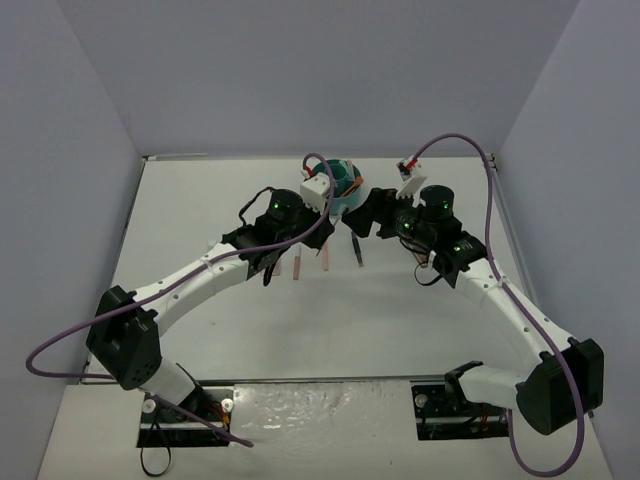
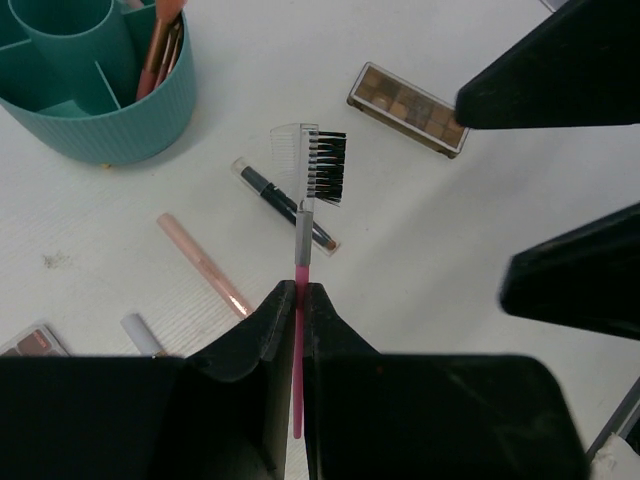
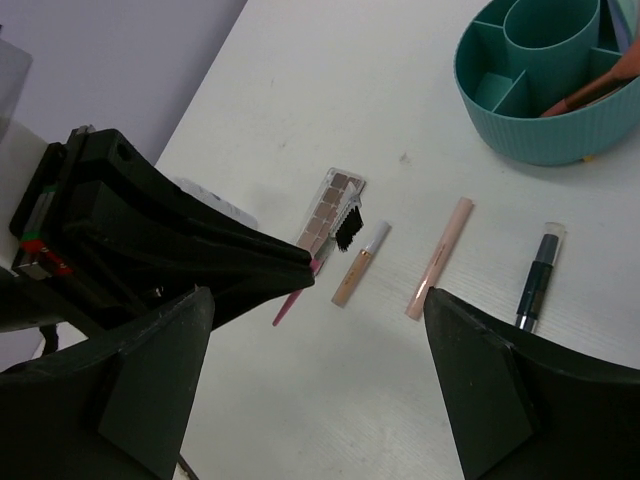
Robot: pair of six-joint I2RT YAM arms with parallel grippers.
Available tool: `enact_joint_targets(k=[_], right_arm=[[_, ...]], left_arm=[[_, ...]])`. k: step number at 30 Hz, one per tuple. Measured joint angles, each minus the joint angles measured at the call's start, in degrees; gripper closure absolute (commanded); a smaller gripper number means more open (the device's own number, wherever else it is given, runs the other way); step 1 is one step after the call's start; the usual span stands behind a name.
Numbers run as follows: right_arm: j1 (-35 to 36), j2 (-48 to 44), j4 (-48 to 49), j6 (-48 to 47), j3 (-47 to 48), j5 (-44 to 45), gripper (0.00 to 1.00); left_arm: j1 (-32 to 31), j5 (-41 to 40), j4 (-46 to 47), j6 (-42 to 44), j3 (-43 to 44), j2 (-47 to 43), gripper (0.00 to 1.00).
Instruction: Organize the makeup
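Observation:
In the left wrist view my left gripper (image 2: 298, 290) is shut on the pink handle of a brow brush with a black bristle and clear comb head (image 2: 322, 165), held above the table. Below it lie a dark pencil (image 2: 285, 205), a pale pink stick (image 2: 203, 264) and a brown eyeshadow palette (image 2: 405, 108). A second palette (image 2: 35, 342) and a white-capped tube (image 2: 140, 333) show at the lower left. My right gripper (image 3: 320, 330) is open and empty, hovering over the same row: palette (image 3: 330, 208), tube (image 3: 360, 262), pink stick (image 3: 440, 257), dark pencil (image 3: 540, 275).
The round teal divided cup (image 1: 345, 185) stands at the back centre and holds a few pink and orange sticks (image 2: 160, 50). Both grippers, left (image 1: 322, 228) and right (image 1: 368, 218), sit close together just in front of it. Grey walls enclose the table.

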Motion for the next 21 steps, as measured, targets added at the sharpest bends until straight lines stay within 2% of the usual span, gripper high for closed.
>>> enact_joint_targets(k=[10,15,21], right_arm=[[0.0,3.24,2.52,2.73,0.04,-1.87,0.28],[0.0,3.51,3.18,3.68,0.05,-2.34,0.44],[0.0,3.51,4.79,4.72,0.06,-2.9,0.52]], left_arm=[[-1.78,2.19,3.11,0.59,0.0,-2.78,1.0],[-2.07,2.76,3.55,1.03,0.0,-2.88,1.0],[-2.1,2.77,4.11,1.15,0.0,-2.88,1.0]])
